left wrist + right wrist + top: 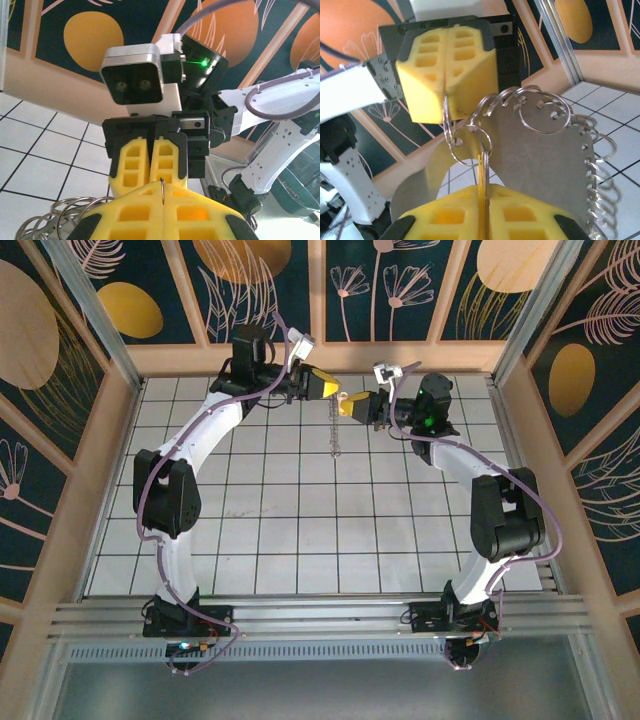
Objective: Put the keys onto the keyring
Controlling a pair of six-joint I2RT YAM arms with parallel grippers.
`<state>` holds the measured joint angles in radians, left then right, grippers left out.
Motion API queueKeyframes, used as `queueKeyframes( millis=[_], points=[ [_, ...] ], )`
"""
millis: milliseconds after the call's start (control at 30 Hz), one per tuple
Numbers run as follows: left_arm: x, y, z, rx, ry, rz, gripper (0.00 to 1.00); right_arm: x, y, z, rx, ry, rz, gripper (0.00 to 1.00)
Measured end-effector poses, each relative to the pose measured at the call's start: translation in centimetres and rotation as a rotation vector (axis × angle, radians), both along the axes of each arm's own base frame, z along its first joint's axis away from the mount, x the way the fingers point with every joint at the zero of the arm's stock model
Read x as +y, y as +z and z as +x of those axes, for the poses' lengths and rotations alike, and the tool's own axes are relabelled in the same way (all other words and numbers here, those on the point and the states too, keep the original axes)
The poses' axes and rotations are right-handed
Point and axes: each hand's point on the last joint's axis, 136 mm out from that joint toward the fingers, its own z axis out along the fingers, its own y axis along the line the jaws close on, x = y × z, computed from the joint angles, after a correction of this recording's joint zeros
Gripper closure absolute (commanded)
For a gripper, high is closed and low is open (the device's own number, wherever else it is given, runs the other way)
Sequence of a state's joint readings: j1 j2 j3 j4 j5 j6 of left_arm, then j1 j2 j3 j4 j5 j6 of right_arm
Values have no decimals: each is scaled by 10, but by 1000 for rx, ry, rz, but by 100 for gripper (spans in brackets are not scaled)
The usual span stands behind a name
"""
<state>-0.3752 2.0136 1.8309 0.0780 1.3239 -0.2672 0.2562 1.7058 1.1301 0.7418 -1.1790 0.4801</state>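
My left gripper (332,390) and right gripper (349,405) meet tip to tip above the far middle of the table. The keyring (337,435) hangs below them as a thin grey strand. In the right wrist view it is a curved grey metal band (540,155) edged with several split rings. The left gripper (162,189) is shut on one thin end ring (446,117). The right gripper (484,194) is closing on the keys (484,172), a silver blade with a yellow tag seen edge-on. Its top reaches into a split ring (470,145); whether it is threaded I cannot tell.
White tiled table (300,530) with wooden walls on three sides and a metal rail (320,620) along the near edge. Both arms arch inward from their bases. More rings (55,220) of the keyring hang at the lower left of the left wrist view.
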Motion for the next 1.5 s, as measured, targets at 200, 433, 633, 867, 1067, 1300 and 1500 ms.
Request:
queueKeyframes(
  millis=[200, 433, 633, 867, 1067, 1300, 1500],
  points=[
    [-1, 1, 8, 4, 51, -6, 100, 0, -1, -2, 4, 1, -1, 100],
    [2, -2, 10, 36, 110, -29, 100, 9, -4, -4, 22, -9, 0, 100],
    [4, -4, 11, 52, 142, -53, 100, 14, -4, -3, 59, -30, 9, 100],
    [7, 0, 10, 48, 185, -83, 100, 25, -1, -4, 69, -35, 16, 100],
    [10, 5, 10, 37, 215, -99, 100, 26, 1, 2, 68, -69, 21, 100],
    [10, 3, 15, 50, 246, -102, 100, 24, -2, 9, 87, -109, 17, 100],
    [12, -1, 19, 81, 278, -120, 100, 21, -3, 12, 104, -147, 13, 100]
  ],
)
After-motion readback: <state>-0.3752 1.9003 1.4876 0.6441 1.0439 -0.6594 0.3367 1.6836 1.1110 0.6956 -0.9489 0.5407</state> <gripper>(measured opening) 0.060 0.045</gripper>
